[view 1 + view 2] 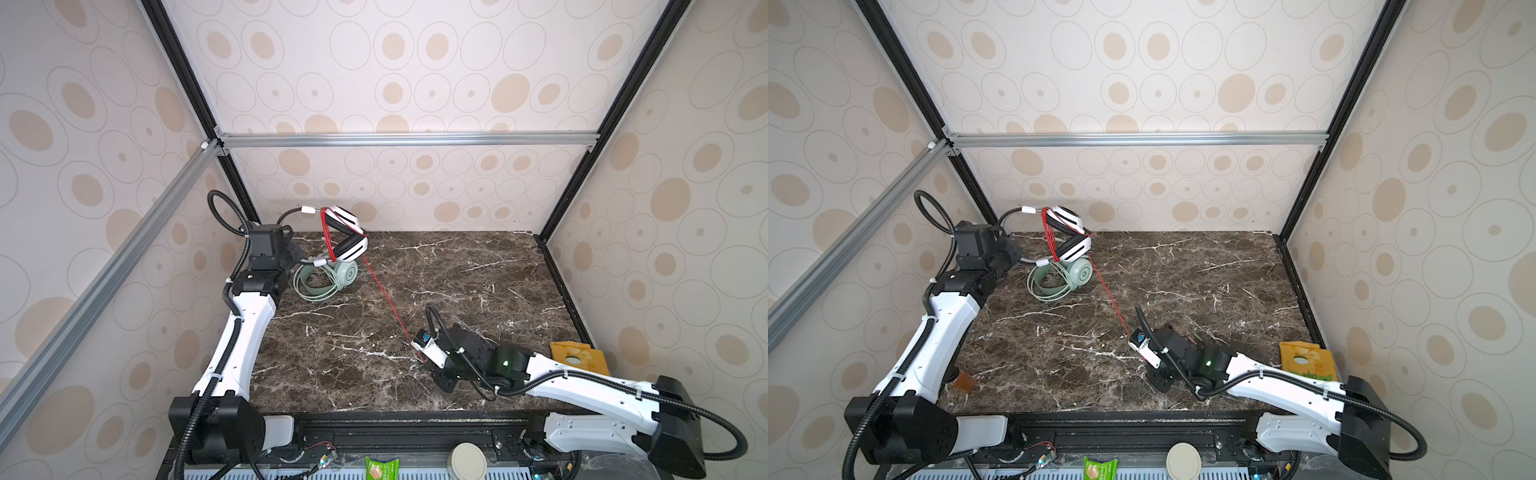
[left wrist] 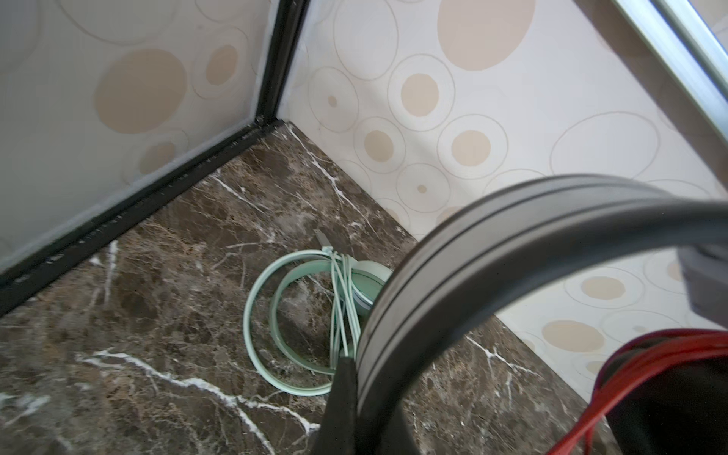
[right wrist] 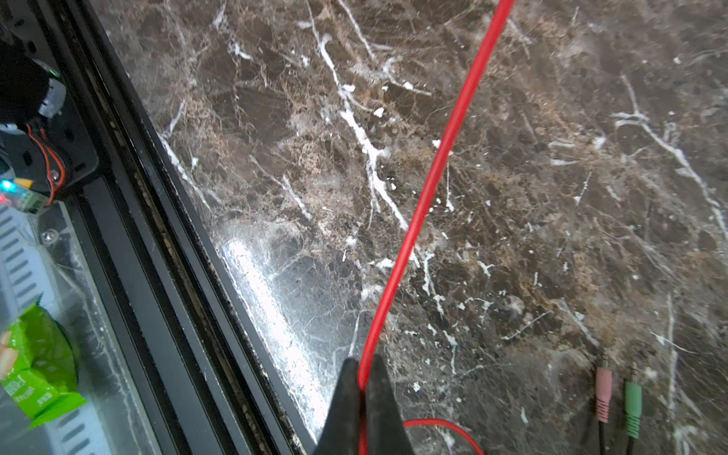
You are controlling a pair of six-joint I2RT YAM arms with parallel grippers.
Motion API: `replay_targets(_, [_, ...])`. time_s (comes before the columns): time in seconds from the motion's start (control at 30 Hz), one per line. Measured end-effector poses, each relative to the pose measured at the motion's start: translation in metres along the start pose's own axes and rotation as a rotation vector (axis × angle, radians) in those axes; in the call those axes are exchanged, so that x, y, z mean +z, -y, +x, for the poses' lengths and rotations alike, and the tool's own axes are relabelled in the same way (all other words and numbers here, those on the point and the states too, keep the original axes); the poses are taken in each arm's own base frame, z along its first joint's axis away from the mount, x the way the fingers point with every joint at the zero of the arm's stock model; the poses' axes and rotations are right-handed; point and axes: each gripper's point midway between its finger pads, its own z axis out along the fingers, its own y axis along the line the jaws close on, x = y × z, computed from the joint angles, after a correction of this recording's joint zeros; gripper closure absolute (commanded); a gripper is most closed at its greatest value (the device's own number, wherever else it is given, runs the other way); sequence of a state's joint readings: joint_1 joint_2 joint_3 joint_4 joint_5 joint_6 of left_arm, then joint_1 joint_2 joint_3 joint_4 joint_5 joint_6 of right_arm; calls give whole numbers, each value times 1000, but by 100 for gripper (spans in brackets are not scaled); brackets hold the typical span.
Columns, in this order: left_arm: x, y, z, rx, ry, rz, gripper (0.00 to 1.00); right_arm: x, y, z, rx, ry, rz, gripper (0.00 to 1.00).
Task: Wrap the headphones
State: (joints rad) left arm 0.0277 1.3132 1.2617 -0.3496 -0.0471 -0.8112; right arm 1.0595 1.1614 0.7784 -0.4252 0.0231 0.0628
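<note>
The white headphones (image 1: 345,232) (image 1: 1068,232) with black earpads hang raised at the back left corner. My left gripper (image 1: 300,254) (image 2: 352,362) is shut on their dark headband (image 2: 453,268). Their red cable (image 1: 386,299) (image 1: 1108,297) is looped several times round the band, then runs taut across the marble table (image 1: 478,270). My right gripper (image 1: 426,363) (image 3: 364,374) is shut on this cable (image 3: 425,197) near the front. A pink plug (image 3: 602,390) and a green plug (image 3: 632,405) lie beside it. The mint-green headphones (image 1: 328,280) (image 2: 275,315) lie below the white pair, cable bundled on the band.
Patterned walls close in on the left, back and right. A yellow packet (image 1: 579,357) lies at the right edge. A green snack packet (image 1: 381,467) and a round white lid (image 1: 467,459) sit beyond the black front rail (image 3: 157,275). A small brown piece (image 1: 964,380) lies front left.
</note>
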Motion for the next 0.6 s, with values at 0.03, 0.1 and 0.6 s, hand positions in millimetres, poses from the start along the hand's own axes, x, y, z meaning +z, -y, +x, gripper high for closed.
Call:
replay_targets(0.03, [3,0,3,-20,-17,25,100,3,-4,0,-9,-10,-5,100])
replay_targets(0.1, [8,-2,6,-51,-36,53,100,7,-10,-3,-26,-19,-15,100])
replay_targets(0.6, [15,14,5,-154,-87,240,100,8,-20,-14,-54,5,-17,100])
